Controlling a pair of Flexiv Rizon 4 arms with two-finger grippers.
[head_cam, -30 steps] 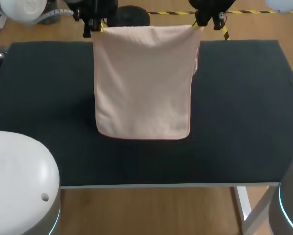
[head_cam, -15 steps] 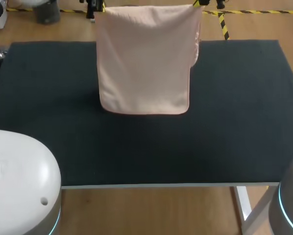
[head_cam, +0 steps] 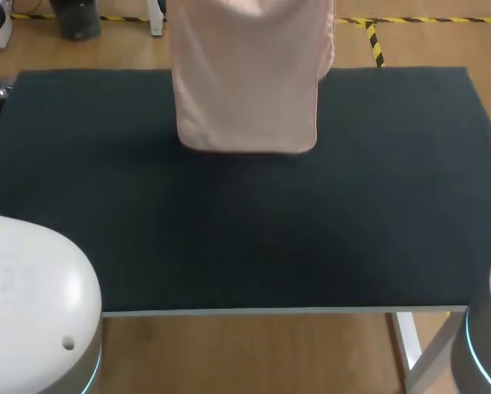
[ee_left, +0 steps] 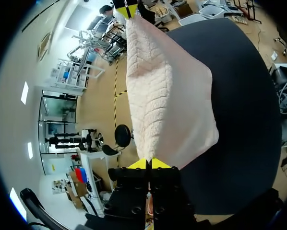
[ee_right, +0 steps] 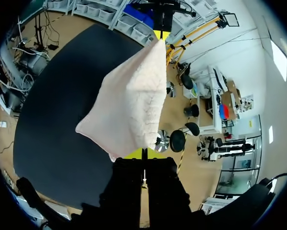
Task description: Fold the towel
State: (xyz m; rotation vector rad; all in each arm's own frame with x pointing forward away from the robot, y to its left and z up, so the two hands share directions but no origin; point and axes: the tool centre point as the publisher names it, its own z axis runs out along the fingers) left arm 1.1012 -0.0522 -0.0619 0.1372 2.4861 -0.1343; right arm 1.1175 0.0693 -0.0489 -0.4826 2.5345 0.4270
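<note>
Pale pink towel (head_cam: 245,74) hangs as a flat sheet over the far middle of the black table (head_cam: 245,238). Its top edge runs out of the head view. The bottom hem is straight and level with rounded corners, and sits over the table's far half. A second layer of cloth peeks out along the towel's right edge.

Left gripper (ee_left: 148,164): the yellow tips are pressed together and pinch one top corner of the towel. The fingers point along the towel's top edge toward the other arm.

Right gripper (ee_right: 143,154): same posture, mirrored, with the tips clamped on the opposite top corner. Each wrist view shows the other arm's yellow tips at the far end of the cloth, so the two grippers face each other. The top edge is stretched between them.

From both wrists the fabric drops away below the held edge, with its free lower corners over the dark tabletop.

Two white rounded arm housings sit at the table's near left (head_cam: 32,304) and near right (head_cam: 490,328) corners.
</note>
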